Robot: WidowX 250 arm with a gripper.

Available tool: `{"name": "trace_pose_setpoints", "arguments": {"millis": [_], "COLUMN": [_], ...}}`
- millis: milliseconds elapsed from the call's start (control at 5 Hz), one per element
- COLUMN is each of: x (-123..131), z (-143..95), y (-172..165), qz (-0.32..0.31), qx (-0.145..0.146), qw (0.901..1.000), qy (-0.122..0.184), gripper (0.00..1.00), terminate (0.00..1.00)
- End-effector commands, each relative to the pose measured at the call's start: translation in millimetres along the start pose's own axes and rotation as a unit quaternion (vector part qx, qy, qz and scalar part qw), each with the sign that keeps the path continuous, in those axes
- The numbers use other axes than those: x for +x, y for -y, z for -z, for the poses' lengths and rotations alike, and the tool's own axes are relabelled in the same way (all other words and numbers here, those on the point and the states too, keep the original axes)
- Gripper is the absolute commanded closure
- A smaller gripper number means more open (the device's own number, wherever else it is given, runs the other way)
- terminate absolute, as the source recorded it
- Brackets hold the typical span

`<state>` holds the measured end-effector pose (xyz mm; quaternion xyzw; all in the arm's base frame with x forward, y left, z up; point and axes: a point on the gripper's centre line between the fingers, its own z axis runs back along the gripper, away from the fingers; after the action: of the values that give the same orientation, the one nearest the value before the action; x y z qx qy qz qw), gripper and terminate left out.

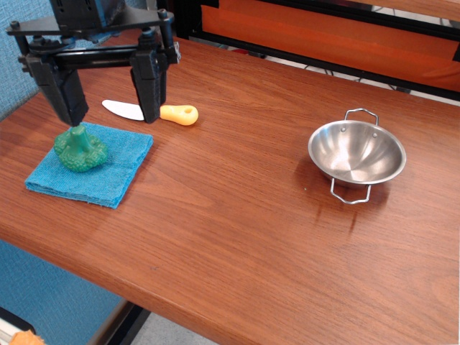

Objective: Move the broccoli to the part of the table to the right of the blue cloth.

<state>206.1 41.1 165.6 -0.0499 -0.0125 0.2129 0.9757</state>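
Note:
The green toy broccoli [80, 149] lies on the left part of the turquoise-blue cloth [108, 172], which lies flat on the left side of the reddish-brown table [237, 208]. My gripper [111, 113] hangs open high above the table. One finger [68, 97] hangs well above the broccoli's top, the other stands well to the right of it. Nothing is held between the fingers.
A toy knife with a white blade and yellow handle [176, 113] lies just behind the cloth. A steel bowl with wire handles [357, 153] stands at the right. An orange panel [330, 39] runs along the back. The table's front edge runs diagonally at lower left.

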Motion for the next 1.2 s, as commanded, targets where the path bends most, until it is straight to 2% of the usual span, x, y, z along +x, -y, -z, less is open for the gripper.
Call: {"name": "trace_pose_setpoints", "arguments": {"millis": [0,200,400,600,1000], "x": [0.0,14.1,40.0,62.4,79.6], "z": [0.0,17.4,32.6,43.0,55.9], "y": [0.0,-11.3,-26.3,-42.6,-67.3], "qz": [0.0,-0.062,-0.108,-0.152,-0.201], "qx": [0.0,0.048,0.089,0.147,0.168], "qw": [1.0,0.9969,0.99,0.9765,0.9625], "qy": [0.0,0.0,0.015,0.043,0.071], "gripper": [0.0,0.0,0.0,0.0,0.0], "terminate": [0.0,0.0,0.0,0.0,0.0]}}
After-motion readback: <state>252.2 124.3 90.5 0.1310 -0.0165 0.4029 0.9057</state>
